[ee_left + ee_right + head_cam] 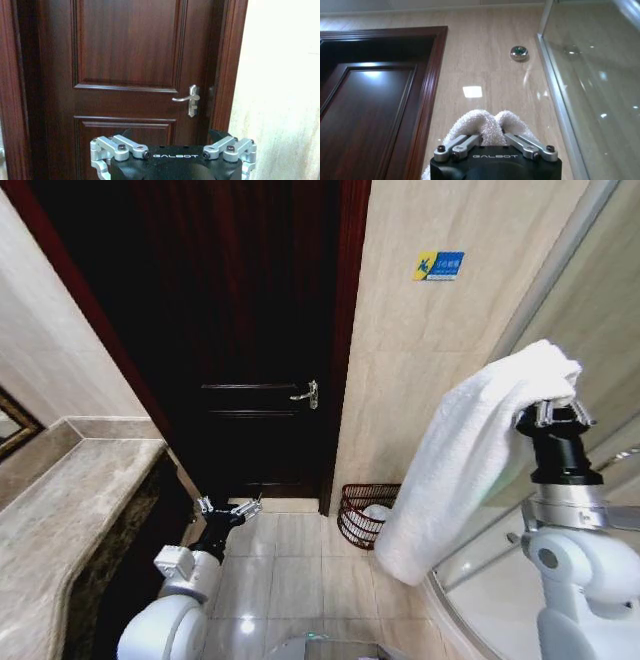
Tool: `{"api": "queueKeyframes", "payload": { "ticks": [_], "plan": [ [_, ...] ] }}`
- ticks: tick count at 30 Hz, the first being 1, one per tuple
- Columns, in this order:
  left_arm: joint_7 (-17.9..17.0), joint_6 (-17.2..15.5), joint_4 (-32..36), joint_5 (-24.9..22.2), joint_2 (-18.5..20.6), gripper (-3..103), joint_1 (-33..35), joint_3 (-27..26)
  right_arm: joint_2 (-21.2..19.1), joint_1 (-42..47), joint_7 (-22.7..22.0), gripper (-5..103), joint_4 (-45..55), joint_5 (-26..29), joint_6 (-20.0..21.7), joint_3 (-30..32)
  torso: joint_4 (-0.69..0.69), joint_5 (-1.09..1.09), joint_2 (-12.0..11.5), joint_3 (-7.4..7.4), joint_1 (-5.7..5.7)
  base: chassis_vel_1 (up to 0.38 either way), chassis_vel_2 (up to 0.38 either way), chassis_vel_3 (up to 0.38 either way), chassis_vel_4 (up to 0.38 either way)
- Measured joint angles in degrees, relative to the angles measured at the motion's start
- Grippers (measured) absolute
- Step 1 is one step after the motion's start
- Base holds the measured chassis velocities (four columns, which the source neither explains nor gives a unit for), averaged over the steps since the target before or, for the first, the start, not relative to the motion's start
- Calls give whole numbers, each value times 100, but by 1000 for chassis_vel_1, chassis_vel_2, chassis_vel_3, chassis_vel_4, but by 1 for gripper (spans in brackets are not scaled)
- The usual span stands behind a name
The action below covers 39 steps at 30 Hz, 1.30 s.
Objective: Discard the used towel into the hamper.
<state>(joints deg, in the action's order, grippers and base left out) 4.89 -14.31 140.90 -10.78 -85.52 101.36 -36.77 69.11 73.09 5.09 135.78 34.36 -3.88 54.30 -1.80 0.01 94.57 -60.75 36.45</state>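
1. The towel is white and fluffy. It hangs high in the air from the right gripper, on the right side of the room. In the right wrist view, the fingers are squeezed onto a fold of the towel.
2. The hamper sits on the floor by the wall, just to the right of the door. It is below the hanging towel and farther away. Something white already lies inside it.
3. So the towel has been picked up, but it is not in the hamper yet. I think carrying it over and letting go are the parts left to do.
4. The left gripper is held low, pointing at the door. Its fingers are spread apart and hold nothing.
5. The floor has pale, shiny tiles. The dark wooden door is closed and has a silver handle.
6. A stone counter runs along the left side. A glass shower wall stands on the right.
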Motion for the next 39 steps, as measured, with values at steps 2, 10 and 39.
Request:
{"api": "queueKeyframes", "payload": {
  "ticks": [2, 10, 39],
  "plan": [
    [0, 0, 0, 0, 0, 100, 0, 0, -9, -24, 6, 5, 5, -1, 4, -1, 0, -1, 0, 0, 0, -136, 104, 102, -105],
    [0, 0, 0, 0, 1, 100, 0, 0, -309, -428, 125, 5, -105, 89, 393, -67, 1, -2, 0, 0, -1, -74, 93, 85, -87],
    [-1, 0, 0, 0, 0, 100, 0, 0, -679, -1785, 59, 5, -1861, -10, -18, -1235, -1, -1, 0, 0, -1, -32, 30, 32, -27]
  ]
}}
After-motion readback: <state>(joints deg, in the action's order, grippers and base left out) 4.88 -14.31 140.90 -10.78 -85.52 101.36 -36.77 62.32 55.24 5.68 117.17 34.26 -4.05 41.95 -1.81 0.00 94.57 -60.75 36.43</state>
